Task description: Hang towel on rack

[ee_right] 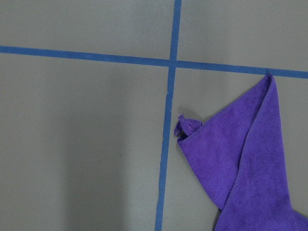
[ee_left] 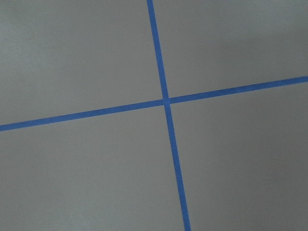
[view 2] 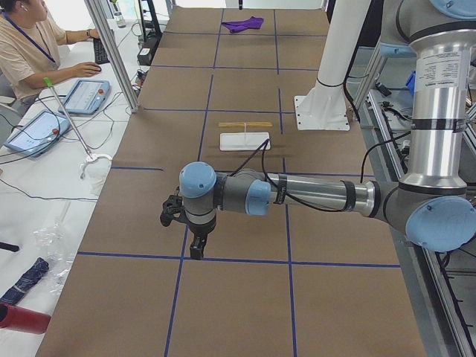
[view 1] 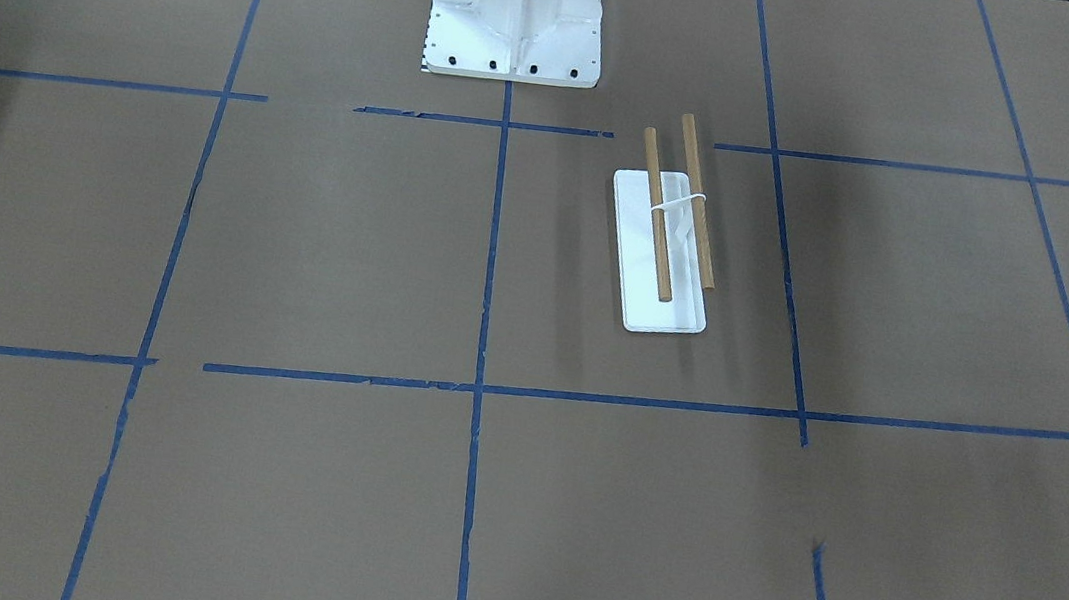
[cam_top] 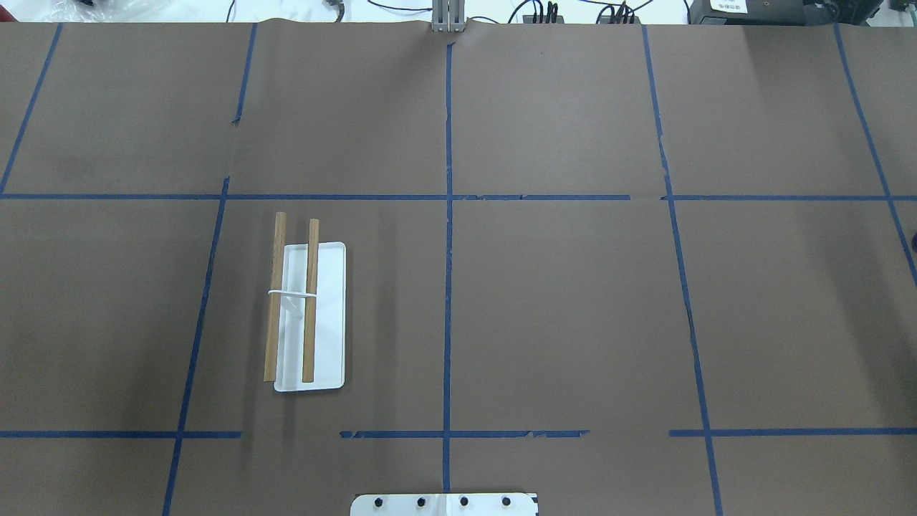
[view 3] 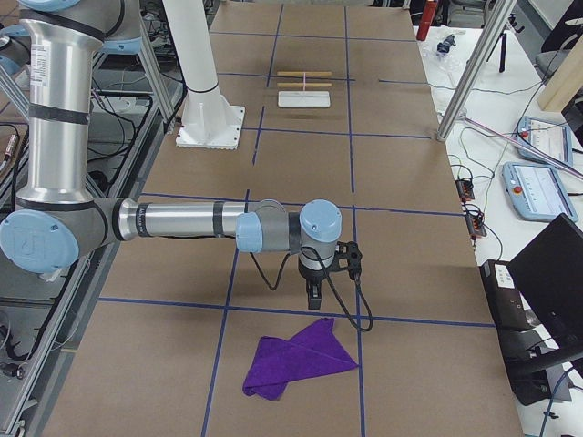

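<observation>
Pincers [view 2: 197, 249] [view 3: 314, 294] two, towel [view 3: 296, 364] one, rack [cam_top: 329, 315] one

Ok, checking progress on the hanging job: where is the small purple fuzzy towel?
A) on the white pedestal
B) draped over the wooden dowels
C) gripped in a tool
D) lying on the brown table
D: the purple fuzzy towel lies loose on the brown table, while the white-based wooden-dowel rack stands bare.

One towel [view 3: 296, 364], one rack [cam_top: 326, 287], two arms, one table [cam_top: 573, 322].
The rack counted one white base [cam_top: 329, 351], two wooden dowels [cam_top: 311, 322] and one white band [cam_top: 292, 293]. There was one white pedestal [view 1: 516, 16]. The arms numbered two: one left arm [view 2: 312, 192] and one right arm [view 3: 182, 221]. One operator [view 2: 26, 37] was in view, seen only from the left side.
</observation>
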Available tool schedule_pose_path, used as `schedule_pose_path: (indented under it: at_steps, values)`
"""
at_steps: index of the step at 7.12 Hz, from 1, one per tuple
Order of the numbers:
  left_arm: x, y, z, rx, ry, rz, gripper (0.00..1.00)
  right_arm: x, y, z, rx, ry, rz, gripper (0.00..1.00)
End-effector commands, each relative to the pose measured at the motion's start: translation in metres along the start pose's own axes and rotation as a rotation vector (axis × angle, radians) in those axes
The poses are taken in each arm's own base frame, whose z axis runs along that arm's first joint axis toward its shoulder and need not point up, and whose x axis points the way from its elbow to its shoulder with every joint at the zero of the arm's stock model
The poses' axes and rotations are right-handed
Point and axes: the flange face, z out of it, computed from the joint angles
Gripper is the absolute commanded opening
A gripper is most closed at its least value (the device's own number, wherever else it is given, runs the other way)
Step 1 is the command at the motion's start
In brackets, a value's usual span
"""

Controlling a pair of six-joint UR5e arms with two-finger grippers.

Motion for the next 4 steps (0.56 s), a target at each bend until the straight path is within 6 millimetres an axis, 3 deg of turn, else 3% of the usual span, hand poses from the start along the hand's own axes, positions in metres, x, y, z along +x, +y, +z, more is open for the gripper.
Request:
schedule_pose_path:
  at_steps: [1, 4]
  values:
    - [0.011, -0.01, -0.007, 0.092, -0.013, 0.08, 1.0, -0.006, -0.006, -0.005, 0.051, -0.002, -0.042, 1.0]
    - [0.02, -0.025, -0.017, 0.265, -0.029, 0.238, 1.0, -0.022, -0.024, -0.02, 0.183, -0.005, -0.159, 1.0]
